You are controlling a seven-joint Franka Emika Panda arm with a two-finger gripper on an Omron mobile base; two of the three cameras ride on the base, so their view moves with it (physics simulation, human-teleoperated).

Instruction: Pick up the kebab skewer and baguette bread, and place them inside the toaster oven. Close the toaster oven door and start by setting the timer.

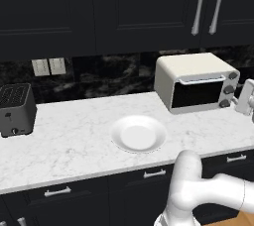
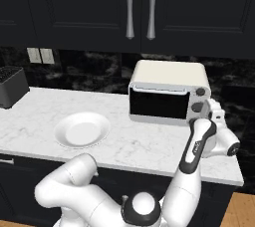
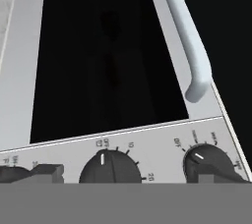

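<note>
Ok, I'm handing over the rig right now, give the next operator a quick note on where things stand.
Gripper: open, holding nothing, at the knob end of the toaster oven; in the hand view its fingertips sit right at the knobs.
Toaster oven door: closed, handle bar flush along its edge.
Kebab skewer and baguette bread: nowhere on the counter; the white plate is empty. Dark shapes show faintly behind the door glass, too dim to identify.
Done: door is shut.
Left: turn the timer knob. No knob gripped yet.
</note>
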